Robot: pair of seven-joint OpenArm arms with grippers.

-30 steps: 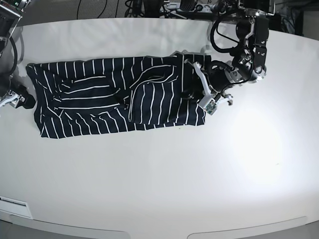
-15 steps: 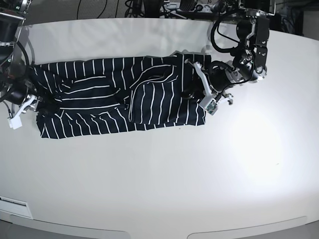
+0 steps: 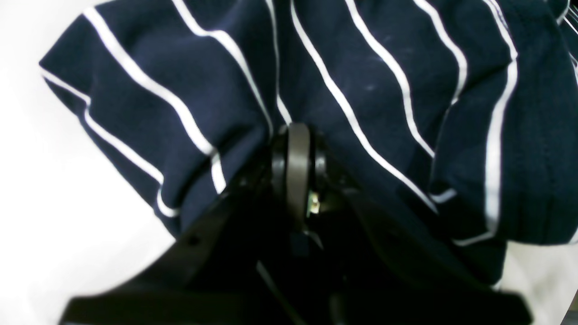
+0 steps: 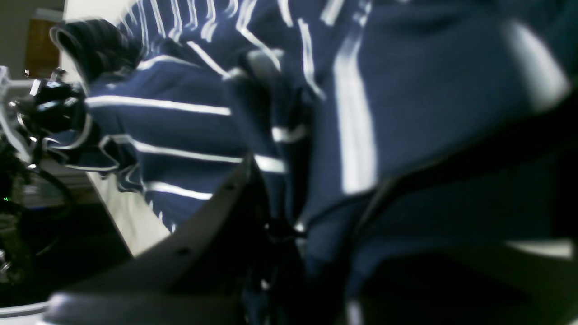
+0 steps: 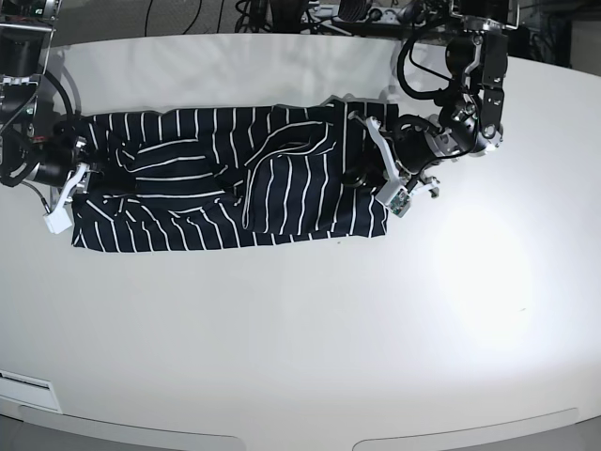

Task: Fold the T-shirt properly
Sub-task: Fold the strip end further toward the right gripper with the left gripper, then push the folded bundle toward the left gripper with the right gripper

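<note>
The dark navy T-shirt point(image 5: 216, 178) with thin white stripes lies in a long, rumpled band across the far half of the white table. My left gripper point(image 5: 364, 175) is at its right end. In the left wrist view this gripper point(image 3: 293, 135) is shut, with the striped cloth point(image 3: 361, 67) pinched and puckered at the tips. My right gripper point(image 5: 77, 169) is at the shirt's left end. In the blurred right wrist view this gripper point(image 4: 280, 216) has bunched cloth point(image 4: 406, 90) running in between its dark fingers.
The white table point(image 5: 300, 329) curves round in front of the shirt. Cables and dark equipment point(image 5: 310, 14) crowd the back edge. A white strip point(image 5: 23, 383) lies at the front left corner.
My right arm has swung in from off the table's left edge onto the shirt's left end, which has shifted right and bunched. My left arm and the right end have stayed put.
</note>
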